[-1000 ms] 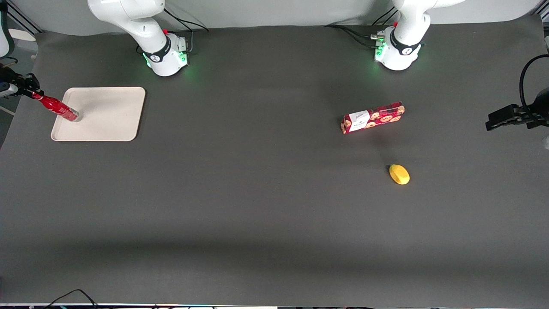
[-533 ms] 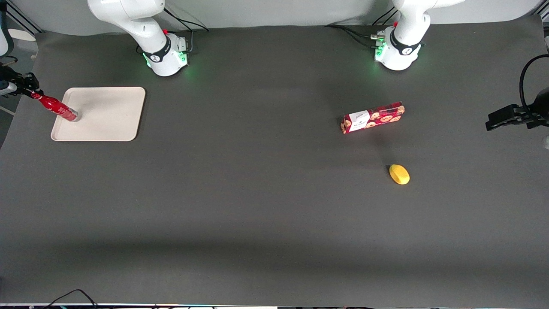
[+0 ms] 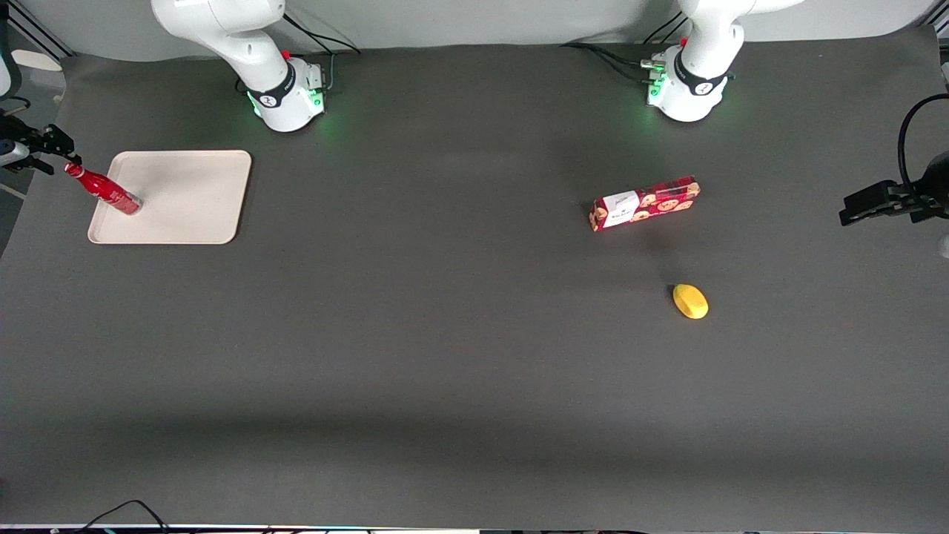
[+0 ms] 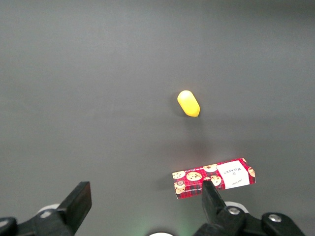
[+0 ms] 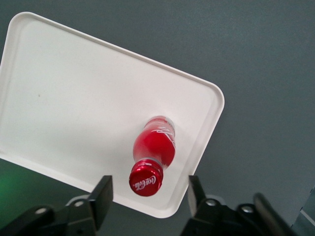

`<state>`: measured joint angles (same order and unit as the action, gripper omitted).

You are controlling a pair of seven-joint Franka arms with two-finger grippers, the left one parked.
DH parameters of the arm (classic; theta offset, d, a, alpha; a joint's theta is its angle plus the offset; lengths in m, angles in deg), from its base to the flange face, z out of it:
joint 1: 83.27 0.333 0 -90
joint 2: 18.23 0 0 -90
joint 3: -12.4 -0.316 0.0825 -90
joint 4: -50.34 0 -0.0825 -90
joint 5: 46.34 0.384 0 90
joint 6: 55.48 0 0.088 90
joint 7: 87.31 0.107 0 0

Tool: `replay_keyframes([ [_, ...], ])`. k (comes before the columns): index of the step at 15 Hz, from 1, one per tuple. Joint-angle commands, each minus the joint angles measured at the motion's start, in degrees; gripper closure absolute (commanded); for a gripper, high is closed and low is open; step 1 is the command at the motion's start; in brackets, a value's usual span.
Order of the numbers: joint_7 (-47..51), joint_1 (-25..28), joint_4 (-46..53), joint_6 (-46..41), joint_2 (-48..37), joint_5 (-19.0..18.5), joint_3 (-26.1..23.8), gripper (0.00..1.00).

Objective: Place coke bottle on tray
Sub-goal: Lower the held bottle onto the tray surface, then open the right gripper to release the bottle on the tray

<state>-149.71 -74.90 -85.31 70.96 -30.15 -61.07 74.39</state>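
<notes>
Red all over, the coke bottle stands upright on the tray, close to the tray's edge toward the working arm's end of the desk and near the corner nearest the front camera. The gripper hangs just above the bottle's red cap, its two fingers spread wide on either side of the cap with a clear gap to each, holding nothing. In the wrist view the cap sits between the fingertips, a little closer to one finger than the other. The cream tray lies flat on the dark desk, near the desk's edge at the working arm's end.
</notes>
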Motion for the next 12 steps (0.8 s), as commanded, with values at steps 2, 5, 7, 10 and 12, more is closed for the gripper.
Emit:
replay_keyframes([
  [2,-1.67,1.03,0.73,-0.83,-0.21,0.93,0.86,0.0],
  [5,-0.71,1.91,4.06,-6.79,-0.39,1.02,-0.28,0.0],
  [7,0.17,1.91,8.71,-11.97,-0.39,1.28,-3.96,0.0],
  [10,8.85,1.83,16.35,-23.31,-0.65,1.72,-11.95,0.0],
  [12,13.42,1.74,19.96,-27.53,-1.0,2.86,-16.96,0.0],
])
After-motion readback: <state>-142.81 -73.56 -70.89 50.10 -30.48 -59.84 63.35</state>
